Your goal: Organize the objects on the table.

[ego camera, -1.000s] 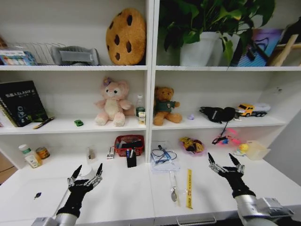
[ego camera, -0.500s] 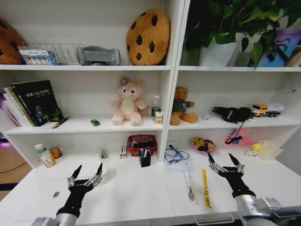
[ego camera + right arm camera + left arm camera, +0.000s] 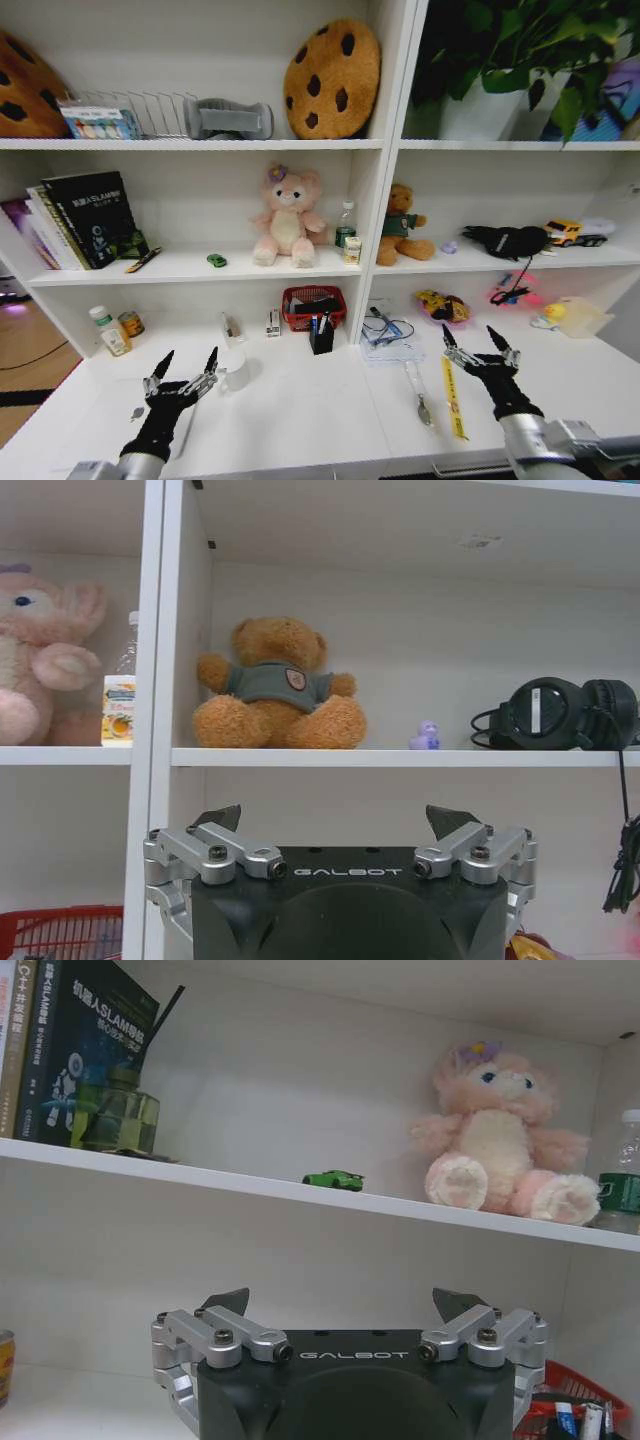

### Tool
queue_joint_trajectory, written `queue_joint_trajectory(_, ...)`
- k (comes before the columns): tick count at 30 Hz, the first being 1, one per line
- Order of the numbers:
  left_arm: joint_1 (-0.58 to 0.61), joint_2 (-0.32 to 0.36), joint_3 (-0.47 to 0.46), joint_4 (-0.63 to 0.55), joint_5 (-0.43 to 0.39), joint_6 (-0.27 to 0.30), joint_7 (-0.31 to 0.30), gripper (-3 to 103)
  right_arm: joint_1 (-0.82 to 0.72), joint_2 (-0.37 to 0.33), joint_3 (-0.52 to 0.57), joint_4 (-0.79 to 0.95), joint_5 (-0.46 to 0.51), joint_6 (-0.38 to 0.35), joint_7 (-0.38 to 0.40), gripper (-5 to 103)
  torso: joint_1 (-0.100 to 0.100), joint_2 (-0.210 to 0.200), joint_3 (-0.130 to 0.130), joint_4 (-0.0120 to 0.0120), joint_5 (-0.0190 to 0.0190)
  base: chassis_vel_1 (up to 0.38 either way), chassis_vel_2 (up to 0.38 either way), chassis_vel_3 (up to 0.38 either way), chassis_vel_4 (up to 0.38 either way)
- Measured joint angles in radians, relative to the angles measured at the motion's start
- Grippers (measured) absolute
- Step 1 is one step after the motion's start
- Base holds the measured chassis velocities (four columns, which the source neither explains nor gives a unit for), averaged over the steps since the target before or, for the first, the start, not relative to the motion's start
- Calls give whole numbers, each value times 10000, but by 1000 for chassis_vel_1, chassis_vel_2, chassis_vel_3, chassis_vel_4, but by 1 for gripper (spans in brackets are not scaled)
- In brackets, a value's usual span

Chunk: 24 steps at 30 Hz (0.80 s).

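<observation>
Hovering: both grippers hung above the near part of the table (image 3: 300, 420), holding nothing.
Left gripper (image 3: 184, 372): near left, above the desk top; fingers spread wide, nothing between them. Left wrist view showed the same spread (image 3: 340, 1305).
Right gripper (image 3: 481, 349): near right, above the desk top; fingers wide apart, empty. Right wrist view agreed (image 3: 335, 820).
Ruler (image 3: 453, 397): yellow, lay flat on the table, running near to far, just left of the right gripper.
Spoon (image 3: 420, 398): metal, lay beside the ruler on its left.
Toy car (image 3: 216, 260): green, stood on the middle shelf left of the pink plush (image 3: 289, 217); also seen from the left wrist (image 3: 333, 1179).
Pens: stood in a black cup (image 3: 321, 338) at the far side of the table, next to a red basket (image 3: 309, 305).
Mug (image 3: 236, 369): white, on the table just right of the left gripper.
Bear (image 3: 402, 224): brown, on the middle shelf right of the divider.
Headphones (image 3: 508, 241): black, on the same shelf, farther right.
Laptop: could not tell its place.
</observation>
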Motion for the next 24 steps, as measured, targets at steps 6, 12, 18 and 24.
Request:
queue_joint_trajectory(6, 0, 0, 0, -1, 0, 0, 0, 100, -1, 0, 1, 0, 0, 0, 1, 100, 0, 0, 0, -3, 2, 108, 91, -104, -105)
queue_joint_trajectory(12, 0, 0, 0, 0, 0, 0, 0, 100, -1, 0, 1, 1, 0, 0, 1, 100, 0, 0, 0, 0, 3, 107, 90, -110, -96)
queue_joint_trajectory(18, 0, 0, 0, 0, 0, 0, 0, 100, 0, 0, 1, 1, 0, 0, 0, 100, 1, 0, 0, 0, 3, 103, 127, -112, -111)
queue_joint_trajectory(24, 0, 0, 0, -1, 0, 0, 0, 100, 0, 0, 1, 1, 0, 0, 1, 100, 0, 0, 0, -2, 3, 109, 105, -121, -110)
